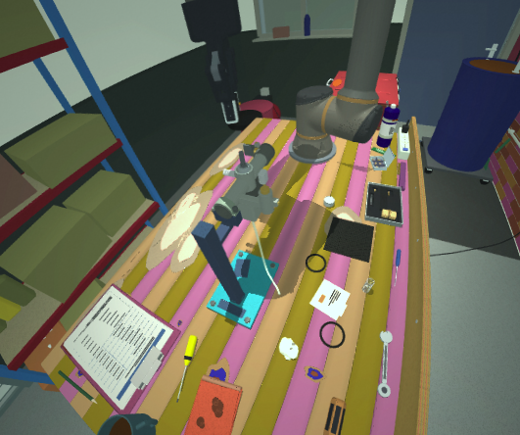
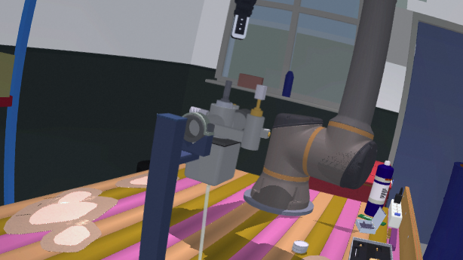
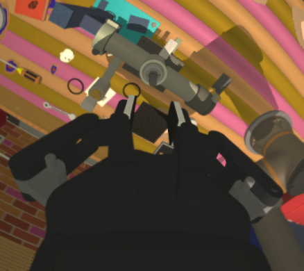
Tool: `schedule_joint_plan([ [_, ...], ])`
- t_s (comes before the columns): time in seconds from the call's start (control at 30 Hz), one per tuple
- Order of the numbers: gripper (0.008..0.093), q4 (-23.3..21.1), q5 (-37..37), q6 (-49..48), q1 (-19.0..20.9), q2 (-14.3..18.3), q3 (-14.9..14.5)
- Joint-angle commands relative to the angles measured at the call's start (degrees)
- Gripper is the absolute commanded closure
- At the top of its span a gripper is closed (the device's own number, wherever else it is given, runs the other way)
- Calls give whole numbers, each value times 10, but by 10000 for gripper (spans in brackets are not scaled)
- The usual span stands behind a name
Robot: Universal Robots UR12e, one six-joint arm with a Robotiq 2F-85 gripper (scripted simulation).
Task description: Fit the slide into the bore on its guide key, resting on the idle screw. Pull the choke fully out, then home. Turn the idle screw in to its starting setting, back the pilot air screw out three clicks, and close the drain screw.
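Note:
The grey carburettor (image 1: 246, 188) sits clamped on the dark blue post (image 1: 219, 259), which rises from the teal base plate (image 1: 244, 289). The slide's stem (image 2: 227, 90) stands up out of the top of the carburettor body (image 2: 226, 136). The choke knob (image 2: 260, 93) stands raised on its brass stem beside it. A pale hose (image 1: 268, 264) hangs from the bowl to the bench. My gripper (image 2: 240, 27) hangs high above the carburettor (image 3: 156, 67), pointing down. It is partly open and holds nothing (image 3: 151, 112).
The robot's base (image 1: 322, 127) stands just behind the carburettor. A black foam pad (image 1: 350, 239), two black O-rings (image 1: 315, 262), a parts tray (image 1: 385, 202), a spanner (image 1: 385, 362), a yellow screwdriver (image 1: 187, 360) and a clipboard (image 1: 119, 343) lie on the striped bench. Shelving (image 1: 43, 171) lines the left.

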Motion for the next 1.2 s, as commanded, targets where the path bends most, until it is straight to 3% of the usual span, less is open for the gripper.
schedule_joint_plan([
  [0.0,634,0,0,29,0,0,-1],
  [0.7,634,0,0,719,0,0,-1],
  [1.17,634,0,0,1028,0,0,-1],
])
